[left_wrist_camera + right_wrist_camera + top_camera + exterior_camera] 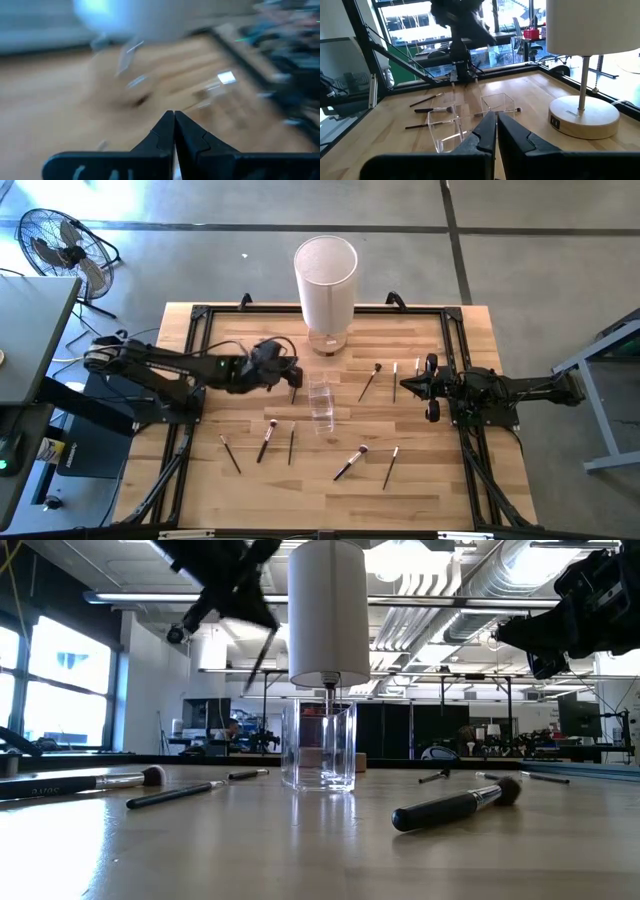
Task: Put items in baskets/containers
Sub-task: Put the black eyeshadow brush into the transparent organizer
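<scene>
Wooden table (pixel 240 490) in a black frame, lamp (pixel 326 280) at the far edge, workshop behind. Clear cup (pixel 322 402) upright mid-table, nothing visible in it. Left gripper (pixel 293 378) raised just left of the cup, fingers pressed together, seemingly clamped on one thin brush (pixel 260 655) dangling at a slant. Right gripper (pixel 408 387) waiting at the right side, fingers together, empty. Other brushes (pixel 350 463) lying scattered: several on the near side of the cup, a few towards the right arm.

Probably very light, stiff, smooth and prone to roll. Best pinched across the handle near mid-length, clear of the soft bristles. Cup likely light too, and easy to tip with a careless drop.
</scene>
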`<state>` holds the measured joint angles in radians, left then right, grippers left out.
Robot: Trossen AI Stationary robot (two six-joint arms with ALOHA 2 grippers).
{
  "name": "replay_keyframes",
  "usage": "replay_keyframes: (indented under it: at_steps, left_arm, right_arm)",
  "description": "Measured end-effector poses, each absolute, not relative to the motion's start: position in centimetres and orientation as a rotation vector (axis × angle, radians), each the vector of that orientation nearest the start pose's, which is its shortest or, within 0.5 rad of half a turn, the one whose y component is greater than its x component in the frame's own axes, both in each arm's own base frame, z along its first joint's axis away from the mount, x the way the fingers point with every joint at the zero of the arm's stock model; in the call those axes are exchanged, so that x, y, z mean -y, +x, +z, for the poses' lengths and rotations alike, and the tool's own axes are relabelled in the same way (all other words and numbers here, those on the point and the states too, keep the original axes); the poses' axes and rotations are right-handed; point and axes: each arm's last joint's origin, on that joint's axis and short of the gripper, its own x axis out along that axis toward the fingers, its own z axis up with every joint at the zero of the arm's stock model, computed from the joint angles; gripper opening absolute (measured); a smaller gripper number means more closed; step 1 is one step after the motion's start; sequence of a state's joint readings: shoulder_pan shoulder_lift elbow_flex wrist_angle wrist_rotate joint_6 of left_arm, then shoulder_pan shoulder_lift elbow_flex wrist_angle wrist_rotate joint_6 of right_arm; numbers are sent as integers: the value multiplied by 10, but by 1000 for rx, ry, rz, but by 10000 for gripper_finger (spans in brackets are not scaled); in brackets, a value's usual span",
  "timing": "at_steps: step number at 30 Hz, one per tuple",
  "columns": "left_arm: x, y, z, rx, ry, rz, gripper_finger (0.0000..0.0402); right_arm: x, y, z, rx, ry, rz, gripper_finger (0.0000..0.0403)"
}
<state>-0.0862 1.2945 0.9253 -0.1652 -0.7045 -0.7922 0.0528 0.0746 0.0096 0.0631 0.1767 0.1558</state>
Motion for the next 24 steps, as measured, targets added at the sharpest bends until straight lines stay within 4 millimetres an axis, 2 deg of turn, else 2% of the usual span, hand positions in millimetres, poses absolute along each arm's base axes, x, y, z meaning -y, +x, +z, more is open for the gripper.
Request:
replay_keyframes:
  at_steps: [3,5,10,16,20,24]
  left_arm:
    - [12,284,293,-188,-367,603,0]
    - [12,293,298,-129,-335,533,0]
    - [8,306,294,-101,-181,549,0]
    - [-4,315,273,-63,-126,529,0]
    - [-15,308,261,43,-129,477,0]
    - [-24,299,242,23,-132,459,0]
  right_arm:
    - [0,102,167,6,155,-124,12]
    - [0,102,167,4,155,-124,12]
    - [0,102,167,5,155,-124,12]
    - [0,102,167,4,155,-124,12]
    - [0,102,167,5,155,-124,12]
    - [0,102,167,4,155,-124,12]
